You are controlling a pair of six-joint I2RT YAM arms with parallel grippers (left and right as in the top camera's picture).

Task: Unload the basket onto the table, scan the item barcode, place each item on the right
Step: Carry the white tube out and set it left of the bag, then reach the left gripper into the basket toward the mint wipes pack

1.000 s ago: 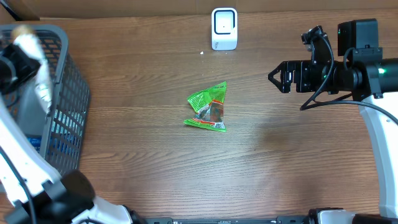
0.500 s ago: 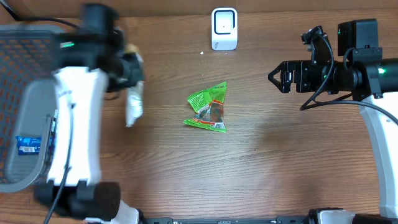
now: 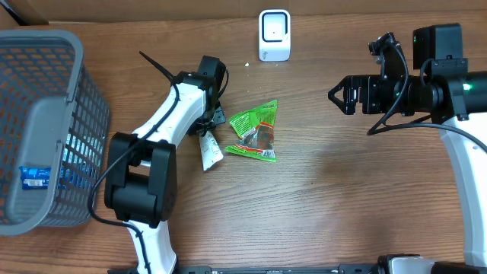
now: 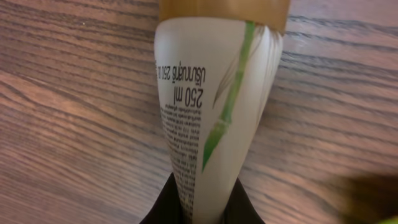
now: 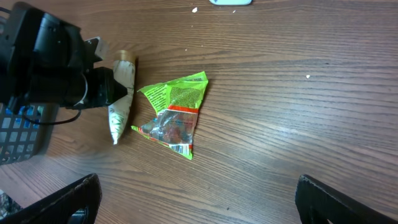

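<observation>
My left gripper (image 3: 210,122) is shut on a white tube (image 3: 210,152) printed with a green bamboo stalk, which hangs just left of a green snack bag (image 3: 256,132) lying on the table. In the left wrist view the tube (image 4: 211,106) fills the middle. Its tan cap (image 4: 224,7) is at the far end and its narrow part is pinched in my left gripper (image 4: 202,213). The white scanner (image 3: 274,34) stands at the table's far edge. My right gripper (image 3: 340,97) hovers open at the right. In its own view the right gripper (image 5: 202,205) is empty, with the tube (image 5: 118,118) and the bag (image 5: 174,115) ahead.
A grey mesh basket (image 3: 76,84) stands at the left edge with a blue packet (image 3: 34,176) inside. Bare wooden table (image 3: 342,190) lies between the bag and the right arm.
The left arm has swung from over the basket to the table's middle, carrying the tube, and now holds it beside the green bag. The right arm has not moved.
</observation>
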